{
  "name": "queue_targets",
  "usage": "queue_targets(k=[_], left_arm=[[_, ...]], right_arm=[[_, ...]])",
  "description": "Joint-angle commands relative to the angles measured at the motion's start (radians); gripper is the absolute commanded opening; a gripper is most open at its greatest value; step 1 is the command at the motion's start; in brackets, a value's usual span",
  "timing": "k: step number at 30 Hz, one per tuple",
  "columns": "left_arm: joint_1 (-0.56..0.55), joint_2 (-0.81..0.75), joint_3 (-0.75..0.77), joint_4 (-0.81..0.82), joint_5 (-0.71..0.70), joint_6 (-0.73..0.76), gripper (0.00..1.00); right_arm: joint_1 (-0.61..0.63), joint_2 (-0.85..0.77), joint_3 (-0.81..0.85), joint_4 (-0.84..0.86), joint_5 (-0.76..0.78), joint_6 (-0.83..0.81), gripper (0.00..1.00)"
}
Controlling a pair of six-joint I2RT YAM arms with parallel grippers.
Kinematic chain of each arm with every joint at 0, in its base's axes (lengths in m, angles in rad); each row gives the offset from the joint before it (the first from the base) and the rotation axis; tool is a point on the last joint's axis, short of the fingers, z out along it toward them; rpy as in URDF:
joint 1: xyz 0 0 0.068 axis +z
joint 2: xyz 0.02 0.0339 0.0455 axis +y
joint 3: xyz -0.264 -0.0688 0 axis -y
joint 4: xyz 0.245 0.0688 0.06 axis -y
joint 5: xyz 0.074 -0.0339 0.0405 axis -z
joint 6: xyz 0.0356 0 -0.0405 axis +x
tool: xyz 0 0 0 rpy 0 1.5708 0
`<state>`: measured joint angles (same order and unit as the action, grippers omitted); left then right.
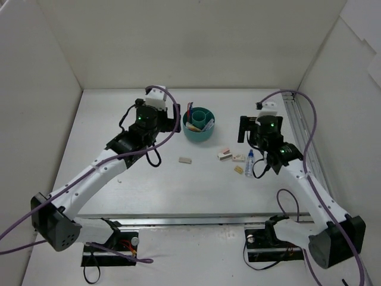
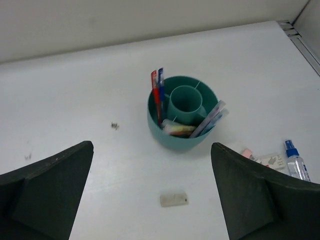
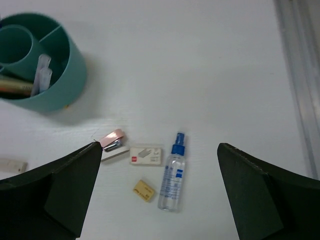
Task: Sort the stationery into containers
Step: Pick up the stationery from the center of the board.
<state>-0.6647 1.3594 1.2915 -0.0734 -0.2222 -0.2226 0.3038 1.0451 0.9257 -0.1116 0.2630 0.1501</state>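
Both arms hang over the desk [image 1: 119, 119] with nothing in them. The left tool [image 2: 151, 150] is spread wide above a lone eraser block [image 2: 174, 199], and the right tool [image 3: 160, 147] is just as wide over a small cluster of items.

The teal organizer [image 2: 182, 117] stands upright toward the back. Red and blue pens [image 2: 157, 92] stand in one outer compartment and a few more pieces lie in others, while the centre cup looks empty.

The spray bottle [image 3: 172, 172] with the blue cap lies on its side. Just beside it are a white staple box [image 3: 146, 154], a small pink stapler [image 3: 113, 141] and a little tan block [image 3: 144, 190].

The bottle looks light, but it is smooth, clear and round, so I'd expect it to roll or squirt out of a loose pinch. It is probably best taken across the middle of the body, square to its length and away from the cap. The eraser block is likely light and grippy, but it lies low and flat, so the fingers would have to come right down to the desk and close across its narrow width. The staple box seems to be cardboard, which a hard squeeze could dent.
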Motion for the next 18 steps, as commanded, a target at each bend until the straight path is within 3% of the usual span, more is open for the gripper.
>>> queue_targets(k=[1,7,8,10,13,18], left_arm=[[0.055,-0.095,-0.07,-0.181,-0.112,-0.205,1.0],[0.166,-0.293,-0.338,-0.138,0.001,-0.279,1.0],[0.178,-0.299,-0.354,-0.138,0.027,-0.299,1.0],[0.178,-0.307,-0.391,-0.138,0.053,-0.308,1.0],[0.178,-0.274,-0.393,-0.143,0.086,-0.32,1.0],[0.178,-0.183,-0.324,-0.216,0.076,-0.294,1.0]], right_arm=[[0.049,0.124,0.067,-0.026,-0.124,-0.024,0.98],[0.058,0.237,0.052,-0.112,0.0,0.152,0.98],[0.048,0.242,0.045,-0.126,0.071,0.176,0.98],[0.018,0.266,0.053,-0.14,0.07,0.23,0.98],[-0.073,0.315,0.055,-0.151,0.048,0.27,0.98],[-0.126,0.45,0.085,-0.146,-0.037,0.278,0.98]])
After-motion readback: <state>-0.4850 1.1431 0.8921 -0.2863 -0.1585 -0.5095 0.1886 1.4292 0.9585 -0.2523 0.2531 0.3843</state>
